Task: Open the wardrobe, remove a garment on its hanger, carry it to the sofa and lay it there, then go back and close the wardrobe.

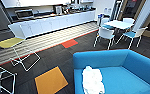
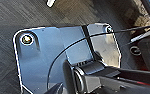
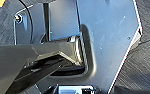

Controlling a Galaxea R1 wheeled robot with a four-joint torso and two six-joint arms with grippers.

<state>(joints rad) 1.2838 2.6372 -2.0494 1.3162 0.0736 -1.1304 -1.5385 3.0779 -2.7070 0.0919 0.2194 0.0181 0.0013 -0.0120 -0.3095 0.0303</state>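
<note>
Sofa (image 1: 121, 62) first, since it is the biggest thing before you: bright blue, broad smooth cushions, filling the lower right of the head view; on its seat, toward the left arm, lies the garment (image 1: 92, 80), a crumpled heap of thin white fabric, so the laying-down looks done and what is left of the task, as I judge it, is the wardrobe; the hanger I cannot pick out in the heap.

Beyond the sofa you have dark carpet with an orange floor tile (image 1: 51, 81) just beside the sofa's left end and a smaller red tile (image 1: 69, 43) further off; a long white kitchen worktop (image 1: 53, 23) runs along the far wall; a white table with teal-seated chairs (image 1: 117, 28) stands at the right; a wire-framed chair with a yellow seat (image 1: 12, 42) stands at the left.

Should you need to handle the shirt again, expect it to be very light, limp and apt to slide off smooth upholstery; it will bunch rather than hold shape, so take it by the hanger's hook or neck if you can find it, not by loose cloth.

Both wrist views look down past the robot's own plates to the carpet; whether either tool is spread or pressed together, I cannot tell.
</note>
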